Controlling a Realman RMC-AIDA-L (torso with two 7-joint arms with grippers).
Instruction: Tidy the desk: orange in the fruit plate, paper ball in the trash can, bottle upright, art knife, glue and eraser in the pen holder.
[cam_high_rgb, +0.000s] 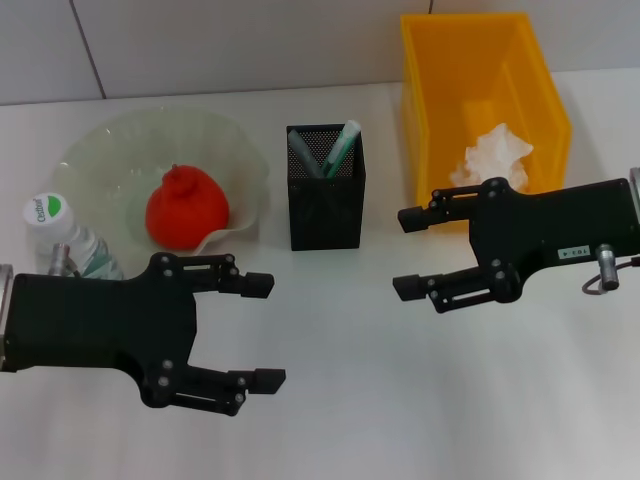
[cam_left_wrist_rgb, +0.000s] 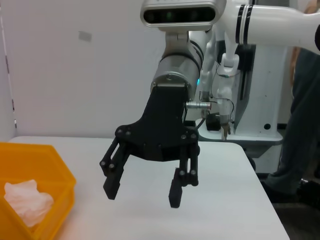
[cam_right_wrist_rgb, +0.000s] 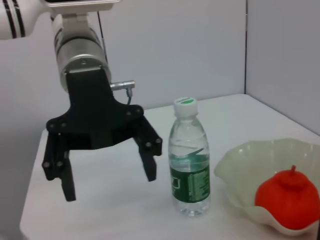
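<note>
The red-orange plastic orange (cam_high_rgb: 187, 210) sits in the translucent wavy fruit plate (cam_high_rgb: 100, 150), crumpled white paper ball (cam_high_rgb: 495, 158) in the yellow bin (cam_high_rgb: 432, 80), clear bottle (cam_high_rgb: 62, 235) upright, stationery in the black mesh holder (cam_high_rgb: 326, 205) (seemingly finished), both grippers, left (cam_high_rgb: 265, 330) and right (cam_high_rgb: 408, 252), empty, spread wide.

The left gripper (cam_high_rgb: 265, 332) hides the bottom of the bottle (cam_high_rgb: 70, 240). The right gripper (cam_high_rgb: 408, 252) covers part of the paper ball (cam_high_rgb: 495, 157). Things in the pen holder (cam_high_rgb: 326, 200) show only their tops

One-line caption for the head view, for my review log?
Both grippers, left and right, open over tidied desk: orange plated, paper ball binned, bottle upright.
</note>
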